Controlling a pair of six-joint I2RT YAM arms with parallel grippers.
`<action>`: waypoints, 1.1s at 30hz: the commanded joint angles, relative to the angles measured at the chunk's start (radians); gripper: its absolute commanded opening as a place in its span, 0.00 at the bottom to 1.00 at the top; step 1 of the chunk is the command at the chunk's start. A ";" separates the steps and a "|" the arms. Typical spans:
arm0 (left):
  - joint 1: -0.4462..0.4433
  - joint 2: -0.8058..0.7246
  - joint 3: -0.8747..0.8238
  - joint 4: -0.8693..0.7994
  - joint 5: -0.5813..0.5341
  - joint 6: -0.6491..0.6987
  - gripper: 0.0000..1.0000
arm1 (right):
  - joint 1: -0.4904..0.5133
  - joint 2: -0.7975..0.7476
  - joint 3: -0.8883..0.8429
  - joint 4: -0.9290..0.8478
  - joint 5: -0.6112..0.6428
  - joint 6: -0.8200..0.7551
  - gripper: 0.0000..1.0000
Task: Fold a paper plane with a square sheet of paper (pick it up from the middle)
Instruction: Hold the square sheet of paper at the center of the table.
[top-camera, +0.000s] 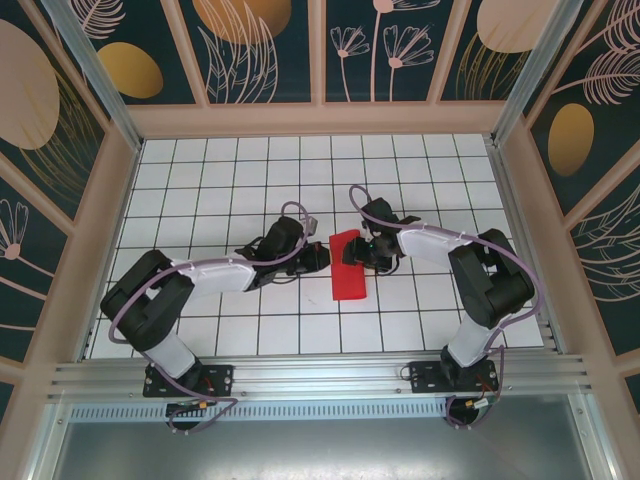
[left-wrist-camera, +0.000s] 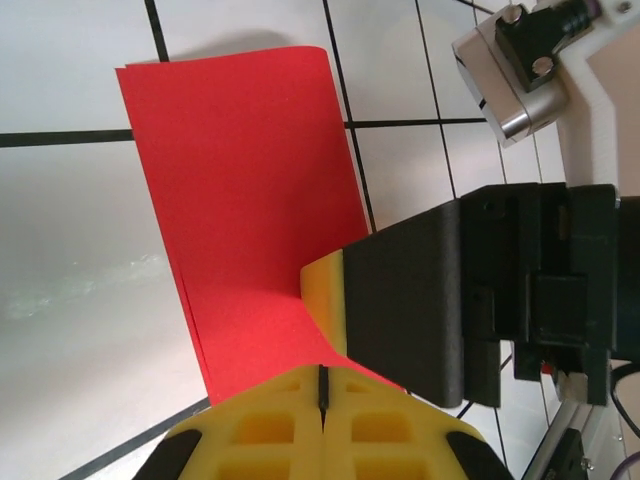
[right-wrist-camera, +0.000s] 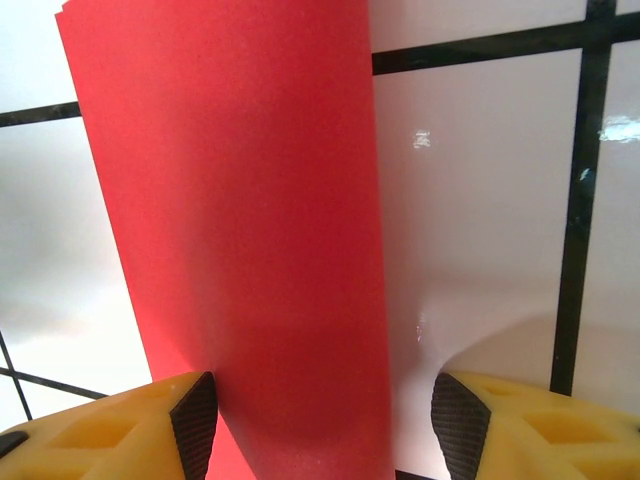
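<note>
Just past the aluminium rail (top-camera: 320, 375) where the arms are bolted, the white gridded table (top-camera: 200, 190) carries the thin bright red square sheet of paper (top-camera: 350, 272). It lies doubled over as a long strip near the middle, its long axis running from near side to far side with a slight lean. It sits right between the two claws. The left gripper (top-camera: 318, 257) reaches in from the left, its yellow fingers (left-wrist-camera: 260, 430) pressed together with their tips at the strip's left edge; I can't tell if any paper is nipped between them. The right gripper (top-camera: 368, 250) comes from the right, spread wide astride the strip, one dark pad (right-wrist-camera: 195, 420) at the paper's edge and the other standing off it. The right one is nearer, and I'd say the claws crowd each other more than anything else does. Beyond lie bare tiles and the patterned back wall (top-camera: 260, 40).
</note>
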 joint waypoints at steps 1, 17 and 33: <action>-0.016 0.047 0.054 -0.069 -0.032 0.014 0.00 | 0.021 0.069 -0.011 0.034 0.012 -0.007 0.64; -0.029 0.168 0.110 -0.059 -0.007 0.011 0.00 | 0.023 0.084 -0.012 0.033 0.012 -0.013 0.64; -0.029 0.238 0.128 -0.104 -0.014 0.026 0.00 | 0.027 0.088 -0.017 0.029 0.018 -0.015 0.64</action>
